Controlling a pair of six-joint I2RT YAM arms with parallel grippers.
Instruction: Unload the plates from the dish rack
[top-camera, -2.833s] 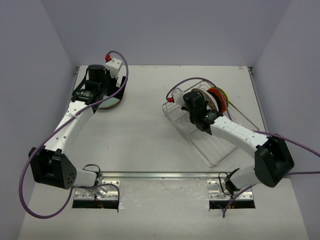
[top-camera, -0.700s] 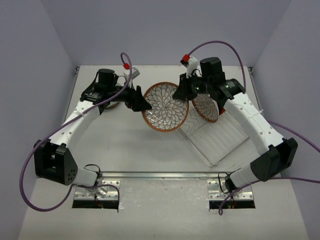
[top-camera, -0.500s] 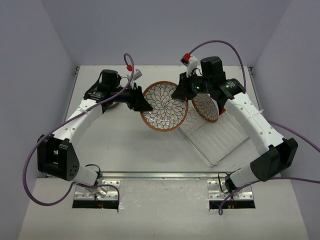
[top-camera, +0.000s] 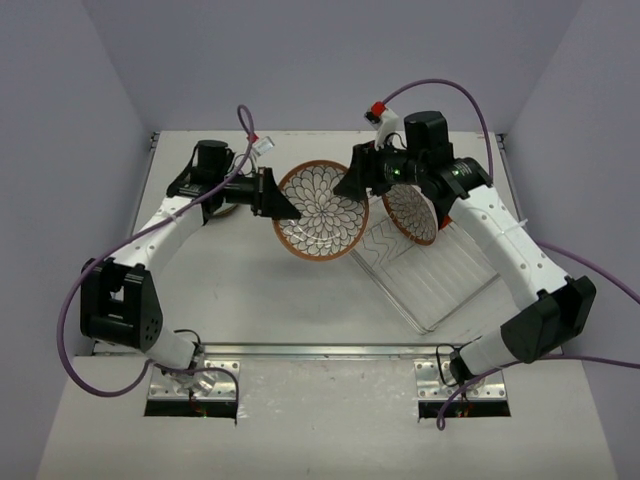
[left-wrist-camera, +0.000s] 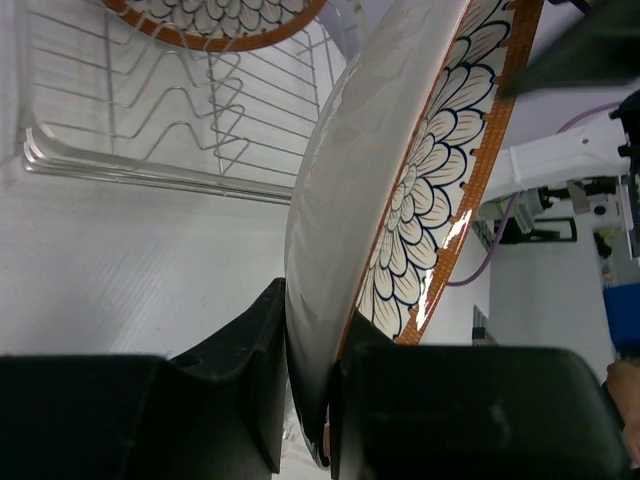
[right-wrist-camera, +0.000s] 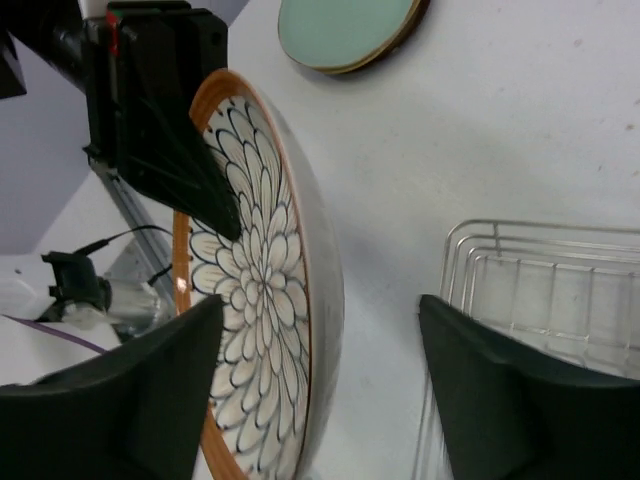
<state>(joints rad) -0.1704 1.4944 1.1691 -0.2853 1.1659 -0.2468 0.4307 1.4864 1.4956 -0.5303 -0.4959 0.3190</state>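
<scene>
A cream plate with a dark petal pattern and an orange rim hangs tilted above the table between both arms. My left gripper is shut on its left rim; in the left wrist view the plate's edge is pinched between the fingers. My right gripper stands open at the plate's right rim. In the right wrist view its fingers straddle the plate without touching it. The silver wire dish rack lies at the right, with another patterned plate upright in it.
A pale green plate lies flat on the table at the far left, mostly hidden under my left arm in the top view. The rack's corner is just beside my right finger. Purple cables loop over both arms.
My right gripper has opened and let go of the patterned plate. My left gripper has shut on its rim, and the plate has shifted slightly left.
</scene>
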